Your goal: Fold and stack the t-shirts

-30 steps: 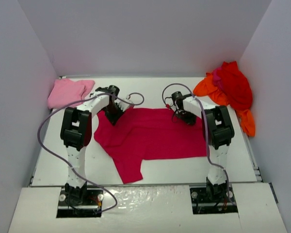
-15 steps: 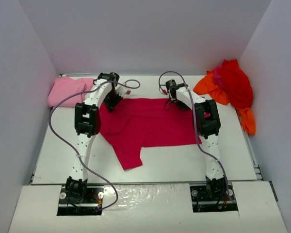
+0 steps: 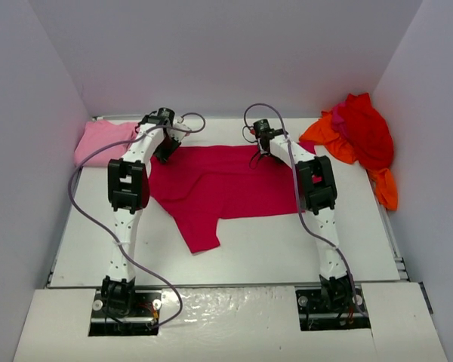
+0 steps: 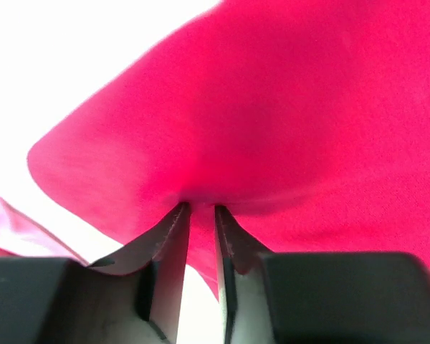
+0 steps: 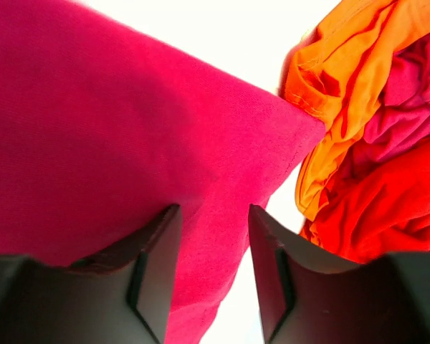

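Soft matt cloth w/ fine knit texture is seen on magenta shirt (image 3: 226, 185). Same matt cloth is shown by pink shirt (image 3: 98, 143), orange shirt (image 3: 321, 136) & red shirt (image 3: 366, 132). The surface (image 3: 287, 249) is finished white, smooth, slight sheen. Left tool (image 4: 201, 209) & right tool (image 5: 213, 211) are made of matt black plastic, w/ pale smooth inner faces.

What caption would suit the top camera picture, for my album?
Left gripper and right gripper at the far edge of a crimson t-shirt.

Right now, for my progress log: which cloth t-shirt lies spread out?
The crimson-magenta cloth t-shirt in the middle; the light pink one lies folded far left, orange and red heaped right.
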Tool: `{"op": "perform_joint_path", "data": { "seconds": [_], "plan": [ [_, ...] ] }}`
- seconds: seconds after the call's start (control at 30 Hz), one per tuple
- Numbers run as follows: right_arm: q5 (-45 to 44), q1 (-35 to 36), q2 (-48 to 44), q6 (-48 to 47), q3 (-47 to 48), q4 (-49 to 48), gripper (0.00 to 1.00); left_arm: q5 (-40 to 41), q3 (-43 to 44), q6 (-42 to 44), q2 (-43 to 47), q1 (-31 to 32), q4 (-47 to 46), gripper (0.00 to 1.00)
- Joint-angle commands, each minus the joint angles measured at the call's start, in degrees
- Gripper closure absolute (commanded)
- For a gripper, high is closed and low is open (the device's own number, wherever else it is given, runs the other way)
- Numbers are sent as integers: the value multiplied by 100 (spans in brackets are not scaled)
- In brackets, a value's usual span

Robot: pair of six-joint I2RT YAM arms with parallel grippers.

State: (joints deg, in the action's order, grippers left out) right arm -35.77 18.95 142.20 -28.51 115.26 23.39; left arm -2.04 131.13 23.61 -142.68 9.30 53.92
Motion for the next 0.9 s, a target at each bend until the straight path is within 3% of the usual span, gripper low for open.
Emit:
{"op": "perform_joint_path", "data": {
  "seconds": [0.0,0.07,0.1,0.2,0.33,0.43,0.47,0.53,0.67,0.87],
  "plan": [
    [291,55,-742,188,-11,-414,58,318,203,-356,1009,-25,-689,81],
    [275,119,-1260,150,-177,-414,52,278,-58,-461,1378,5,-948,77],
    [296,217,-1500,119,-333,-414,48,231,-292,-456,1690,36,-1001,69],
    [733,535,-2494,-216,-1210,-204,48,239,-838,-423,2385,120,-1177,58],
    [1477,1367,-3839,-721,-2675,284,47,276,-1724,-410,3183,98,-1206,58],
    [1691,2246,-4645,-793,-3675,492,45,405,-2926,-495,3805,44,-1709,71],
    [1770,2477,-4758,-772,-3776,608,45,509,-3437,-559,4143,19,-2047,75],
    [2075,2636,-4789,-676,-3963,751,46,837,-4224,-730,4734,-41,-2609,74],
    [2606,2886,-4378,-592,-3909,1015,50,1501,-5044,-777,5803,-207,-3206,72],
    [2839,3325,-3876,-526,-3686,922,52,1558,-5632,-642,6927,-622,-2818,72]
  ]
}}
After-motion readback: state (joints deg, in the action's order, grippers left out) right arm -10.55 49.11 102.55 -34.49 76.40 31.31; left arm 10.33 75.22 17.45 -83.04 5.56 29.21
